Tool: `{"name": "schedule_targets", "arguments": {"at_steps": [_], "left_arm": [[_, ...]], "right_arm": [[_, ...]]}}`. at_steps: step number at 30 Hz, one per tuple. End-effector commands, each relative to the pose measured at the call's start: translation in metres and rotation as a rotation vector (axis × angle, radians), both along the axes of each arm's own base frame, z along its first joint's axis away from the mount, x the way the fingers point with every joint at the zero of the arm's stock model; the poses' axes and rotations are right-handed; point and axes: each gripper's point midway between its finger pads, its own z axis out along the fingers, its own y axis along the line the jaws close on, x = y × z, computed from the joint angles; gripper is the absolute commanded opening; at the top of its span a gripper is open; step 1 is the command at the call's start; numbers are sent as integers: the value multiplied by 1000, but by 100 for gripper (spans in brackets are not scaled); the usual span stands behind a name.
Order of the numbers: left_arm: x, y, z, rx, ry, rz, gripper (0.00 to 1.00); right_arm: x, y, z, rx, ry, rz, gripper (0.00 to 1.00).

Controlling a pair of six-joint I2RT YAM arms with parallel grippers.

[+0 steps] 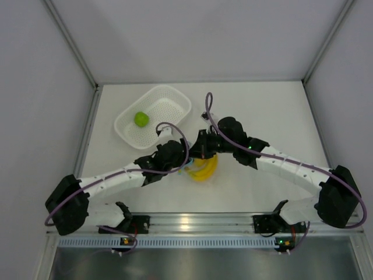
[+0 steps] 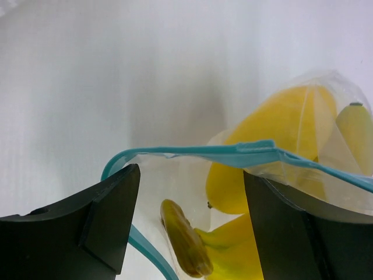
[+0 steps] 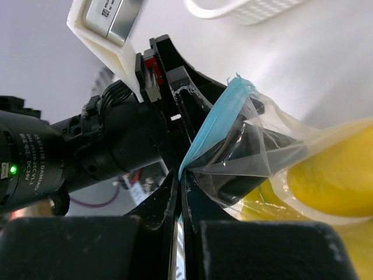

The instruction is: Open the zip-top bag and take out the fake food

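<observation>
While the right pincer [image 3: 179,185] is clenched flat on the light blue zip strip [image 3: 215,125] of the one zip-top bag [image 3: 280,146], the left pincer [image 2: 192,224] is held released, its two black fingers [image 2: 87,224] spread wide with nothing pinched between them. One lip of the strip is seen stretched across the gap between those fingers, and a second lip is seen curving away lower down, so the mouth of the bag is parted. In the right wrist view one left finger is seen behind the clear plastic at the bag's mouth; whether it lies inside cannot be told. Two pieces of fake food are counted within the bag: one yellow banana bunch [image 2: 233,256] and one yellow-orange oval fruit [image 2: 268,140], touching each other. From above, the bag is found on the white surface [image 1: 262,105] just where the two pincers meet, near the middle. Further out, toward the far left, one white perforated basket [image 1: 166,108] is set on the surface, apart from the bag, and one green ball [image 1: 141,119] is seen lying in it. Three toy fruits are counted in all: two in the bag, one in the basket
</observation>
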Motion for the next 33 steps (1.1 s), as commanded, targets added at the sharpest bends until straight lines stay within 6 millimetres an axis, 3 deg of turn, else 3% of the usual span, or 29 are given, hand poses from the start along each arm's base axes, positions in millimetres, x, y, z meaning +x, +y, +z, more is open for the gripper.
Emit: {"name": "schedule_targets", "arguments": {"at_steps": [1, 4, 7, 12, 13, 16, 19, 24, 27, 33], "left_arm": [[-9, 3, 48, -71, -89, -18, 78], [-21, 22, 57, -14, -87, -32, 78], [-32, 34, 51, 48, -60, -64, 79], [-50, 29, 52, 19, -32, -159, 75], [-51, 29, 51, 16, -29, -163, 69], [-50, 27, 48, 22, -19, -165, 66], [-50, 21, 50, 13, -7, -178, 35], [-48, 14, 46, 7, 8, -166, 47], [-48, 2, 44, -14, 11, -188, 49], [-39, -17, 39, 64, -8, -180, 53]], "right_arm": [[-13, 27, 25, 177, 9, 138, 0], [-11, 31, 10, 152, 32, 157, 0], [1, 27, -12, 83, 33, 93, 0], [25, 15, -41, -49, 14, -19, 0], [32, 10, -48, -95, 13, -52, 0], [43, 0, -58, -175, -16, -106, 0], [49, -23, -68, -286, -42, -174, 0], [57, -55, -79, -406, -93, -258, 0], [53, -57, -85, -388, -79, -247, 0], [43, -52, -70, -305, -93, -219, 0]]}}
